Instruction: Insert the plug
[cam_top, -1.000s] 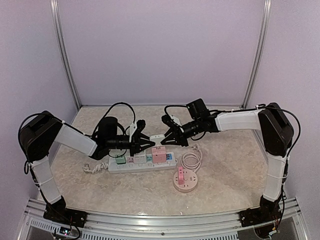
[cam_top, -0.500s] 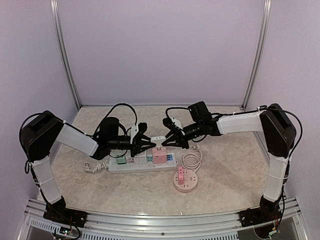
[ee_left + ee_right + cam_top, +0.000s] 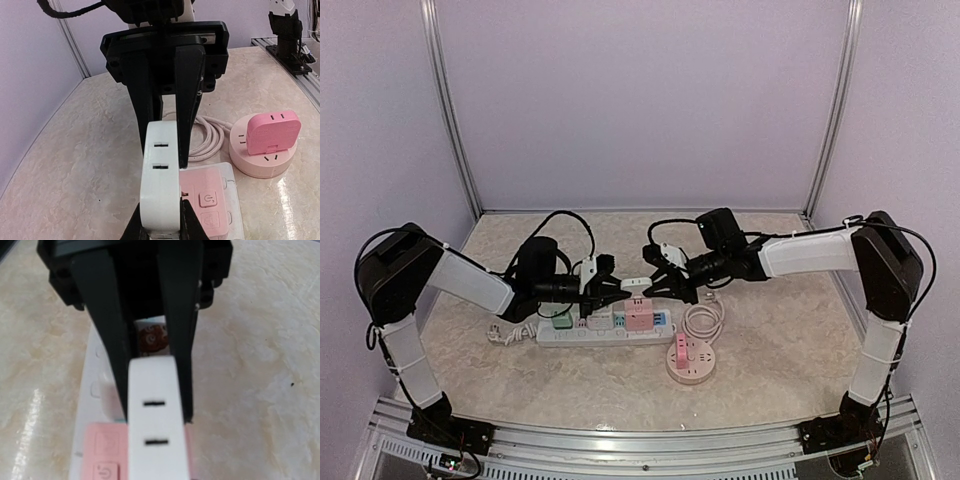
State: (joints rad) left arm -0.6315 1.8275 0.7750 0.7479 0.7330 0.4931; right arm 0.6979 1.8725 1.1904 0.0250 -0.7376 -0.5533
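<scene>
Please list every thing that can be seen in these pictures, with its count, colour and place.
white plug: one, white, held between both grippers over the power strip
power strip: one, white, mid table
plugs on the strip: about five, green, pink, white, blue
round socket: one, pink, right of the strip
pink plug: one, on the round socket
coiled cable: one, pink, beside the round socket
table: one, beige marble pattern
left gripper: black, shut on the white plug
right gripper: black, shut on its other end

white plug (image 3: 160,190) prongs hidden, power strip (image 3: 92,390) cropped
</scene>
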